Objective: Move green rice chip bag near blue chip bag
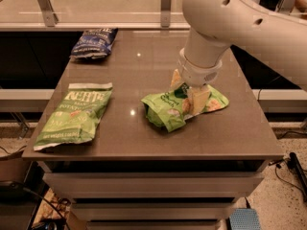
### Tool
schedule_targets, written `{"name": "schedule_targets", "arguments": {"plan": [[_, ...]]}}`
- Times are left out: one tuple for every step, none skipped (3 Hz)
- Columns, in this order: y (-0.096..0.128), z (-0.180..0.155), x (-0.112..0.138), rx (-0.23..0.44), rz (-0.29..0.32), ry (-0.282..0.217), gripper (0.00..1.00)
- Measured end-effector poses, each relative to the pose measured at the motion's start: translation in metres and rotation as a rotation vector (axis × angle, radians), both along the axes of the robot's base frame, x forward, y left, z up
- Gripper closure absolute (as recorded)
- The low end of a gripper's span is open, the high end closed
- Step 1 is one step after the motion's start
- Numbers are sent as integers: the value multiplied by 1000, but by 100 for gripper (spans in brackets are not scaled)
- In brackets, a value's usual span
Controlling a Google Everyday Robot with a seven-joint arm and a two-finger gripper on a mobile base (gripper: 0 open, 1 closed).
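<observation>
- Across the grey-brown table (pixel 144 66), glossy enough to catch small spots of light, three bags lie spread out; pale drawer-like tiers (pixel 144 183) stack beneath its top.
- Behind it runs a pale ledge with metal posts (pixel 166 4); speckled floor (pixel 288 200) shows at the lower right.
- My white arm (pixel 225 18) comes in from the upper right, and my gripper (pixel 188 91) is down right of the table's centre.
- My fingers (pixel 199 98) are clenched on the green rice chip bag (pixel 165 111), one on its far side, one on its near side.
- That bag is bright lime, crumpled and bunched where I pinch it, its puffy end resting on the table; pale chips show on its face.
- The blue chip bag (pixel 93 43), dark navy and glossy, lies at the far left corner, well apart.
- A flatter light green bag (pixel 76 111) lies near the left front edge.
</observation>
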State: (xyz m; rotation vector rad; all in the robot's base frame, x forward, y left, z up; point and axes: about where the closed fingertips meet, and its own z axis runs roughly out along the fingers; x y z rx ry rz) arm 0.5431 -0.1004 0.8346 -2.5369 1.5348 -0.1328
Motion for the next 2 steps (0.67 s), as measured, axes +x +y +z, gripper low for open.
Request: {"name": "schedule_targets", "arguments": {"plan": [[0, 0, 0, 0, 0, 0, 100], [1, 7, 12, -17, -2, 17, 100]]}}
